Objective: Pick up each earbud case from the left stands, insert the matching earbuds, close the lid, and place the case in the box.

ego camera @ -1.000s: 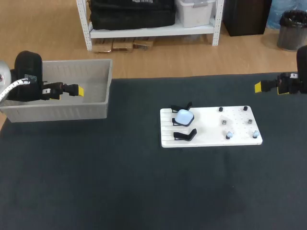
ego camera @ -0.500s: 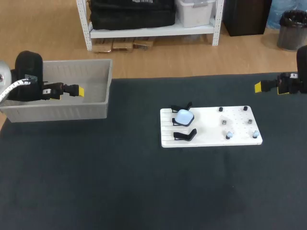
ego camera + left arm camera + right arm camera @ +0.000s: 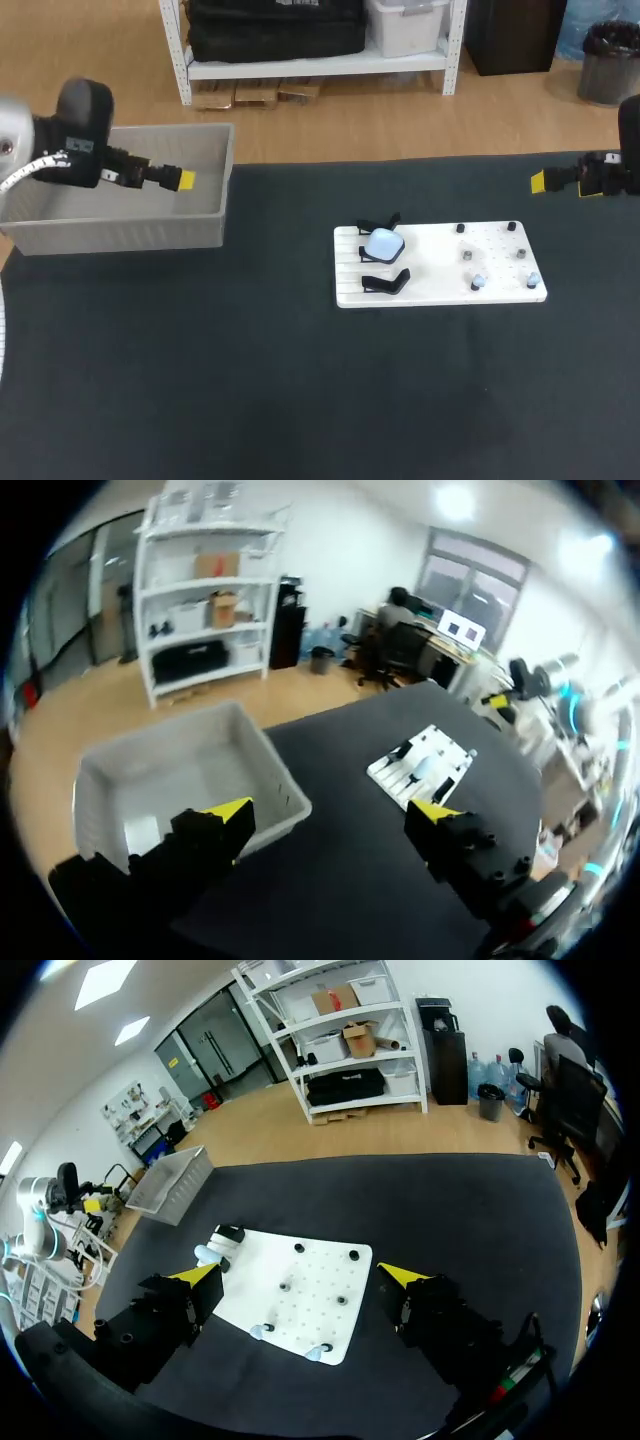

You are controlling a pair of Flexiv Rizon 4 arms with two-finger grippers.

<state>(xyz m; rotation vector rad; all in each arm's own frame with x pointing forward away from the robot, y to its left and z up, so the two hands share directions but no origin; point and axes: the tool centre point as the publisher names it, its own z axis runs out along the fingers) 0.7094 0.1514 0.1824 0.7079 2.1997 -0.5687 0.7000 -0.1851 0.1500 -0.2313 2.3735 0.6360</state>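
While the right gripper [image 3: 540, 181] holds the same place at the table's right edge, the left gripper [image 3: 183, 180] has moved in the head view. It is now over the grey box [image 3: 120, 236], nearer to its right wall than before. One white board [image 3: 440, 291] lies well apart from the box, with bare dark table [image 3: 250, 380] between them. On its left side rests one light blue earbud case [image 3: 384, 243] between two black stands [image 3: 385, 282]. Two pale earbuds [image 3: 479, 282] stand near its front edge.

In the left wrist view the left gripper [image 3: 330, 812] has its fingers spread wide, with nothing between them. The box [image 3: 100, 780] is under it and the board [image 3: 425, 765] far ahead.

In the right wrist view the right gripper [image 3: 300, 1275] is also spread wide and holds nothing. The board [image 3: 300, 1305] is below it, with the case [image 3: 210, 1253] at the far corner.
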